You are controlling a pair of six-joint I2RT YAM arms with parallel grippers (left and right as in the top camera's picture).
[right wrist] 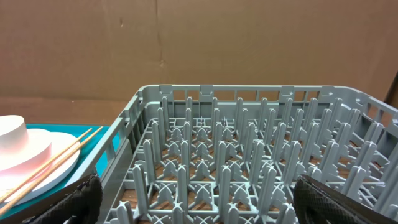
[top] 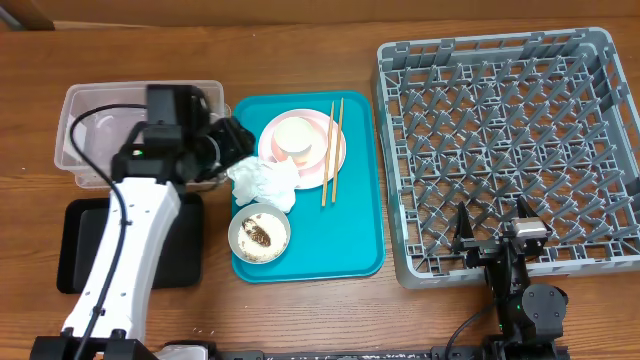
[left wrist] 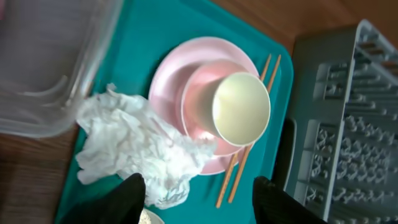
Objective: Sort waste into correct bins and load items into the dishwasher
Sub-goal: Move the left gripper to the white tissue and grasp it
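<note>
- Napkin [left wrist: 134,146]: crumpled white paper with deep creases. It lies on the teal tray [top: 350,230] between the clear tub [top: 90,120] and the pink plate [left wrist: 168,74], overlapping the plate's rim.
- Stack: we see a white cup [left wrist: 241,109] seated in a pink bowl [left wrist: 199,102] on the plate. Two thin wooden chopsticks [top: 332,150] lie across the plate's edge on the side toward the dish rack [top: 500,140].
- Grey bowl [top: 236,222]: round, just beside the napkin, holding brownish scraps [top: 260,236] with whitish crumbs.
- Left gripper [left wrist: 202,193]: fingers about half open and holding nothing, one finger over the napkin's edge. We cannot tell whether it touches.
- Right gripper [right wrist: 214,208]: fingers spread and empty, at the rack's near wall.
- Dish rack: grey plastic, lattice base, rows of upright pegs.
- Black tray [top: 80,250]: shallow and rectangular, next to the tub, partly hidden by the left arm.
- Clear tub: translucent plastic with rounded corners.
</note>
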